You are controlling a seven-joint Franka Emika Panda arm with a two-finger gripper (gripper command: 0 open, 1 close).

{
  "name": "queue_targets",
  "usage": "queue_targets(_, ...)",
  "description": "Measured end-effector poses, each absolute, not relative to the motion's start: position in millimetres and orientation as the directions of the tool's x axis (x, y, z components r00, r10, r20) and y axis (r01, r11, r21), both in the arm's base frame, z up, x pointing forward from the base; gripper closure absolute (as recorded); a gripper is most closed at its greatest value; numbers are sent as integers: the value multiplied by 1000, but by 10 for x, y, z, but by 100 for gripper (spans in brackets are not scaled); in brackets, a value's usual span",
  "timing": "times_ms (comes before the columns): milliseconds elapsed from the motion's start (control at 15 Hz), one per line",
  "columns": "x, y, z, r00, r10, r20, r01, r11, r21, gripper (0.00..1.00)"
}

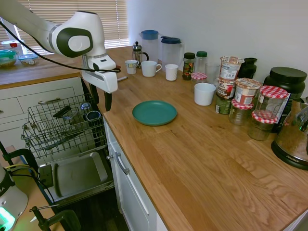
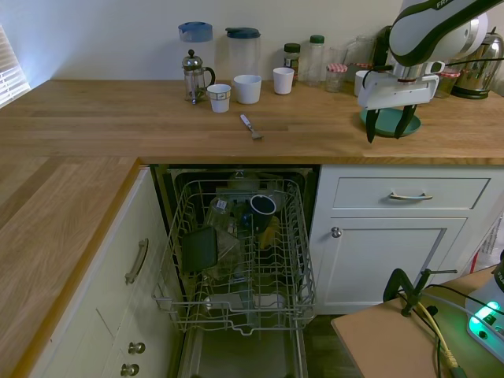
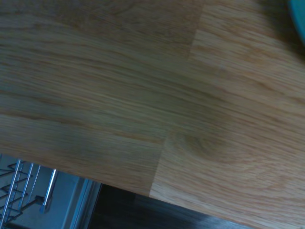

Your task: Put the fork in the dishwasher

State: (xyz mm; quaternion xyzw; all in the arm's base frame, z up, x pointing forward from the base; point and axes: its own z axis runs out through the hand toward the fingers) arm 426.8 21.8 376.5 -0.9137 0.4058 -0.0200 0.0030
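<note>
Second exterior view alone shows the fork (image 2: 250,126) — hand (image 2: 387,126) spread, empty.

Wooden countertop (image 2: 118,126) bears fork (image 2: 250,126) (lying flat), teal plate (image 1: 154,112), mugs (image 1: 150,68).

Claw (image 1: 101,100) open, above worktop (image 1: 192,154) edge

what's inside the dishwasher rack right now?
The dishwasher rack holds a dark-rimmed cup, a black flat item and a clear glass. Wires and clutter hide the lower items. The fork lies on the counter.
</note>
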Motion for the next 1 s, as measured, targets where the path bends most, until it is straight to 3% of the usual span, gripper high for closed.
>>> queue_targets(467, 4522, 601, 3985, 683, -725, 91, -721, -689, -78, 0)
queue_targets(1000, 5539, 1541, 4125, 673, -725, 148, -702, -688, -182, 0)
